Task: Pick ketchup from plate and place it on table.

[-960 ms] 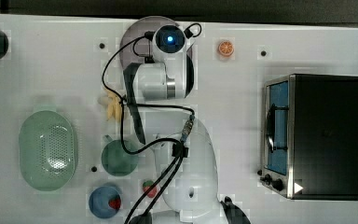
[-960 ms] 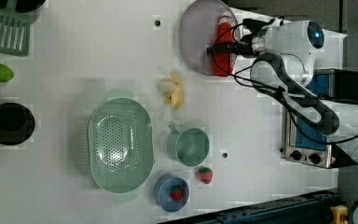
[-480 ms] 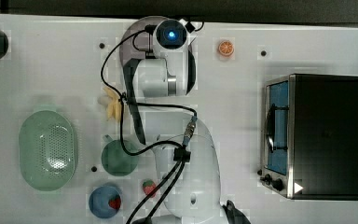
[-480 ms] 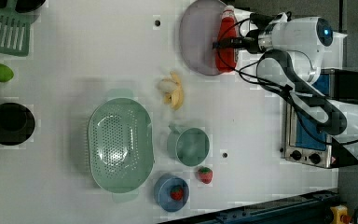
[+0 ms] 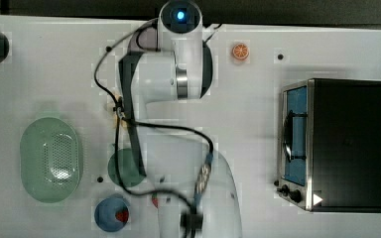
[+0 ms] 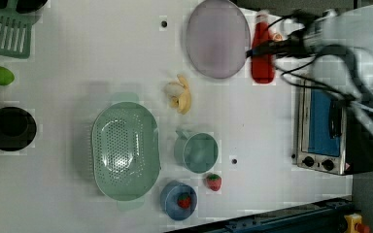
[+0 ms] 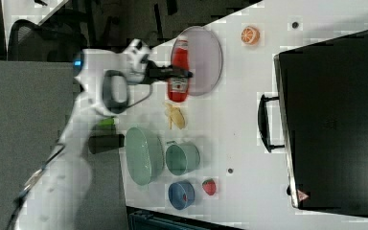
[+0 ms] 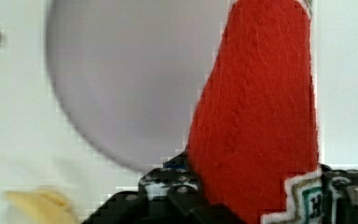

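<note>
In the left view, the plate (image 6: 217, 39) is seen bare; just beside it on the left view's right, the ketchup (image 6: 262, 51) is held clear of the rim — carried off so it can be set down on the table (image 6: 102, 58); the gripper (image 6: 268, 46) is clamped on the bottle; release is judged still to come — the bottle looks lifted.

I see a white desk (image 6: 77, 58) carrying plate (image 6: 217, 38), basket (image 6: 125, 150), cup (image 6: 197, 152), bananas (image 6: 180, 93), strawberry (image 6: 213, 182), oven (image 6: 323, 128).
</note>
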